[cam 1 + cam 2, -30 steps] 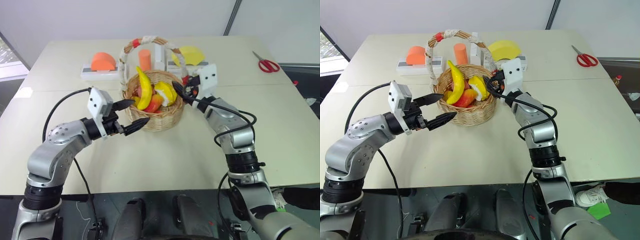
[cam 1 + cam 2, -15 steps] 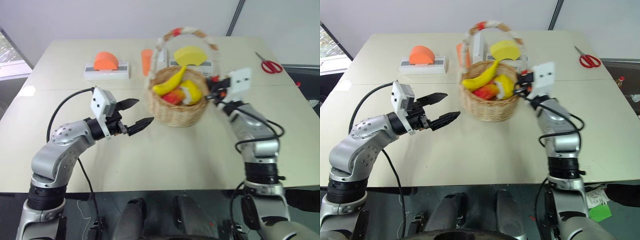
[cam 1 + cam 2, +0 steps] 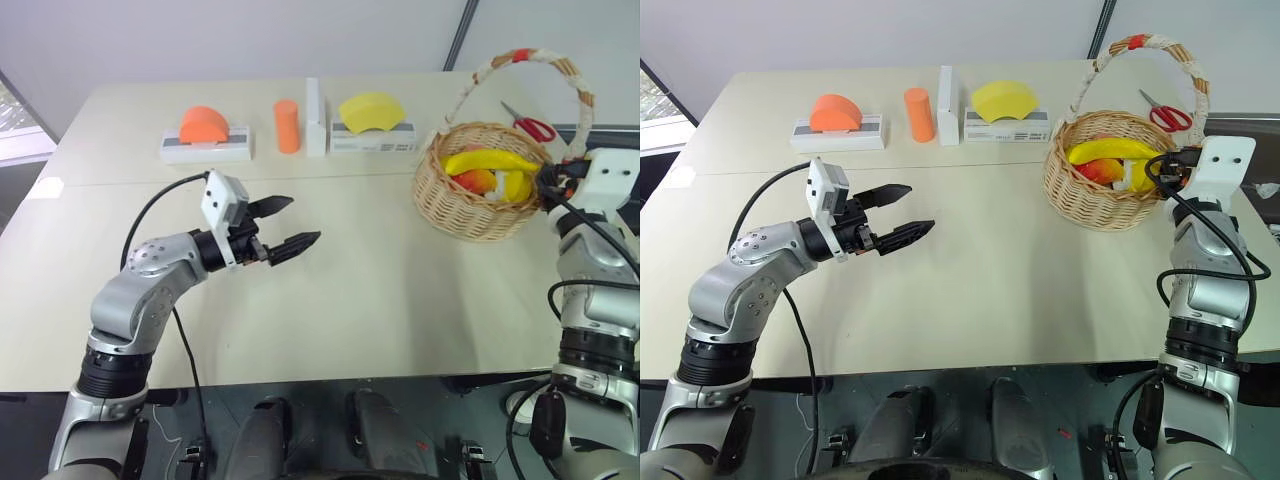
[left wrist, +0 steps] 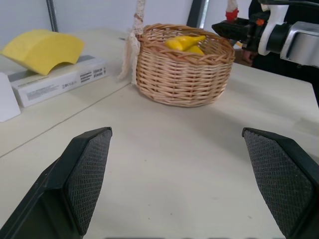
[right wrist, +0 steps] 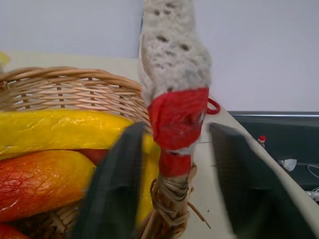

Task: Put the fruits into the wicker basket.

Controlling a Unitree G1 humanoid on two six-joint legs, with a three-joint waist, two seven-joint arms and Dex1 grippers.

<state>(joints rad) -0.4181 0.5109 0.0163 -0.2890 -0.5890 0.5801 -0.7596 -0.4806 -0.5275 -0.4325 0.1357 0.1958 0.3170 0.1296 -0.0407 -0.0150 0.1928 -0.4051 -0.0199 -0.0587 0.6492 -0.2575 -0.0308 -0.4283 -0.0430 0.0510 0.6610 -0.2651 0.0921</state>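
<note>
The wicker basket (image 3: 470, 200) stands on the table at the far right, its wrapped handle (image 3: 520, 60) arching above. Inside lie a yellow banana (image 3: 490, 160) and a red-and-yellow mango-like fruit (image 3: 478, 181); any peach is hidden. My right gripper (image 3: 548, 182) is at the basket's right rim. In the right wrist view its fingers (image 5: 119, 184) straddle the red-banded foot of the handle (image 5: 177, 119), open, with a gap on one side. My left gripper (image 3: 300, 222) hovers open and empty over the table's middle, pointing toward the basket (image 4: 182, 69).
Along the back stand an orange half-disc (image 3: 205, 124) on a white block, an orange cylinder (image 3: 287, 126), a white upright divider (image 3: 313, 115) and a yellow wedge (image 3: 371, 107) on a block. Red scissors (image 3: 527, 122) lie behind the basket, near the table's right edge.
The basket has travelled from the table's middle to the far right with my right gripper on its handle. That gripper has narrowed. My left gripper has stayed about where it was.
</note>
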